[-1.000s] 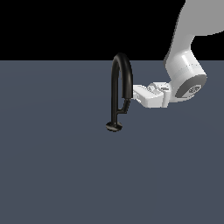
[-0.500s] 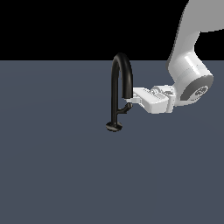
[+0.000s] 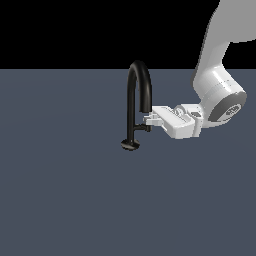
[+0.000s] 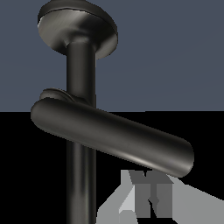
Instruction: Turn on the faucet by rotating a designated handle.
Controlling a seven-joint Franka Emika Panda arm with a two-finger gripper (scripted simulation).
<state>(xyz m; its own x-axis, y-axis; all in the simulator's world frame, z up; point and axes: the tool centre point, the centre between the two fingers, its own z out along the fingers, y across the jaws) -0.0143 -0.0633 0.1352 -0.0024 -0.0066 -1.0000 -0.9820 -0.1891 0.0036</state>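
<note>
The glossy black gooseneck faucet [image 3: 136, 95] stands upright on its small round base [image 3: 130, 145] in the exterior view. The handle [image 3: 142, 128], a short black lever, branches off the lower stem toward the exterior view's right. My gripper [image 3: 148, 120] reaches in horizontally from that side, shut with nothing between its fingers. Its tips sit just above the handle and under the spout's down-turned end, touching or nearly touching the lever. Close up in the wrist view, the handle [image 4: 109, 135] crosses the stem [image 4: 81, 74], with my fingertips [image 4: 146, 197] right beside its free end.
The faucet stands on a flat dark grey-blue surface [image 3: 65, 190] that spreads out on all sides. My white arm [image 3: 220, 95] comes down from the upper part of the exterior view's right. Nothing else is in view.
My gripper has come down a little beside the faucet, from level with the spout's end to just above the handle. The faucet's arch has not moved.
</note>
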